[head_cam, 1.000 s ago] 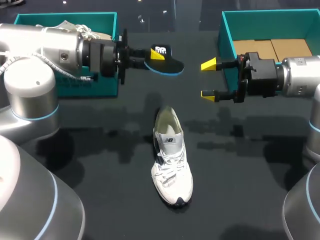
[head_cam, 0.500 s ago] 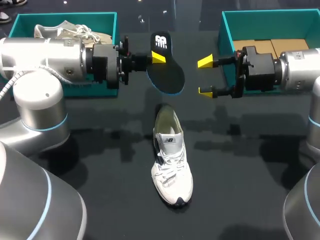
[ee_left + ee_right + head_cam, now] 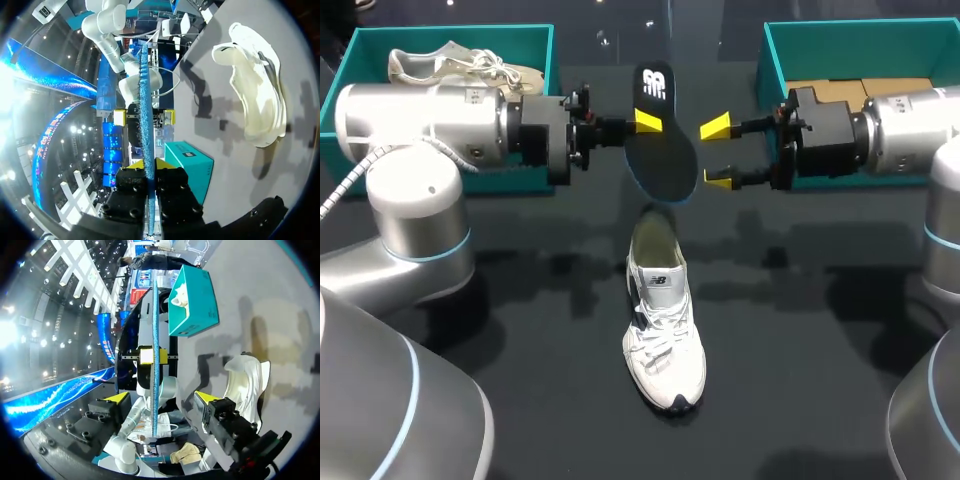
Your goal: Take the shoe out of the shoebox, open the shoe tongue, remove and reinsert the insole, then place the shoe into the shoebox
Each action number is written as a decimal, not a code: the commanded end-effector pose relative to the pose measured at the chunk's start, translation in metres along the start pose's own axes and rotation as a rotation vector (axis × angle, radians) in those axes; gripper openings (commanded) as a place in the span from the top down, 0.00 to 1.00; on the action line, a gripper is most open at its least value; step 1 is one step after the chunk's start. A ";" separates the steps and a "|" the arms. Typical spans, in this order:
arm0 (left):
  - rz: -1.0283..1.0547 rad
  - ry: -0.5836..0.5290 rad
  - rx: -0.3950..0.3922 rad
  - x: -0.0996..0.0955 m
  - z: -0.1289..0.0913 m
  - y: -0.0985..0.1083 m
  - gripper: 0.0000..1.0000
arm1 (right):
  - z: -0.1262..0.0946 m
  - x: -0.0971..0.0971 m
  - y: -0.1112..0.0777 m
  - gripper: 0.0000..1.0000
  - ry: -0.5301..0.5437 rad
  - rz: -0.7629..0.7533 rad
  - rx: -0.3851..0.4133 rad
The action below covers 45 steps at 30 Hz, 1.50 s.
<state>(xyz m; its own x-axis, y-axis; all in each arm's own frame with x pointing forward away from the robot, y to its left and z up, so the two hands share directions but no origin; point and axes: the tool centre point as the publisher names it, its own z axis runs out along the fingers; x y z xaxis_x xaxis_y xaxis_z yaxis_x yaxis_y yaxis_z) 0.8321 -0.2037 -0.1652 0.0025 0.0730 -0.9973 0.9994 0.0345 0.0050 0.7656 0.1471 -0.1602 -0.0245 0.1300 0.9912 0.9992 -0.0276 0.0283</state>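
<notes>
A white sneaker (image 3: 660, 310) lies in the middle of the black table, toe towards the front edge. Its black, blue-edged insole (image 3: 660, 140) hangs in the air above the heel, with my left gripper (image 3: 642, 122) shut on one long edge. In the left wrist view the insole (image 3: 145, 100) stands edge-on between the fingers of the left gripper (image 3: 148, 165), with the sneaker (image 3: 255, 95) off to the side. My right gripper (image 3: 718, 153) is open just beside the insole's other edge. In the right wrist view the insole (image 3: 155, 340) runs between the fingers of the right gripper (image 3: 161, 399) without touching them.
A teal shoebox (image 3: 450, 33) at the back left holds a second pale shoe (image 3: 460, 62). Another teal shoebox (image 3: 860, 45) at the back right has brown card on its floor. My two arms face each other across the table's far half.
Both arms moved towards the middle. The insole turned from standing nearly upright to a flatter tilt, and the right gripper's fingers have drawn closer together around its edge.
</notes>
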 end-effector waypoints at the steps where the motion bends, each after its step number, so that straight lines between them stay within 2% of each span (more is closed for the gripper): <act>1: 0.020 -0.008 0.020 0.004 0.006 0.005 1.00 | 0.010 -0.004 0.000 0.29 0.005 0.001 0.000; 4: 0.033 -0.016 0.029 0.005 0.007 0.003 1.00 | 0.014 -0.005 0.002 0.28 0.013 0.001 0.008; 10: 0.047 -0.023 0.037 0.007 0.011 0.000 1.00 | 0.024 -0.006 0.005 0.32 0.018 0.004 0.024; 14: 0.054 -0.025 0.038 0.007 0.015 -0.001 1.00 | 0.029 -0.006 0.006 0.44 0.019 0.003 0.036; 16: 0.054 -0.025 0.040 0.007 0.016 -0.002 1.00 | 0.031 -0.006 0.007 0.44 0.021 0.002 0.041; 20: 0.054 -0.022 0.041 0.007 0.018 -0.003 1.00 | 0.034 -0.006 0.008 0.50 0.018 -0.005 0.050; 38: 0.061 -0.033 0.036 0.006 0.019 -0.007 1.00 | 0.043 -0.006 0.010 0.60 0.027 -0.013 0.061; 45: 0.072 -0.034 0.030 0.007 0.019 -0.008 1.00 | 0.046 -0.005 0.010 0.69 0.031 -0.013 0.065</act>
<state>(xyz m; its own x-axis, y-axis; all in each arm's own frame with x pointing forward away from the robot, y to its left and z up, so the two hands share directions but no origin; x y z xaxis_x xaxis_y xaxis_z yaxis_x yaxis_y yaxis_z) 0.8262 -0.2212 -0.1724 0.0723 0.0432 -0.9964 0.9974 -0.0036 0.0722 0.7763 0.1890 -0.1700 -0.0375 0.0967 0.9946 0.9987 0.0371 0.0340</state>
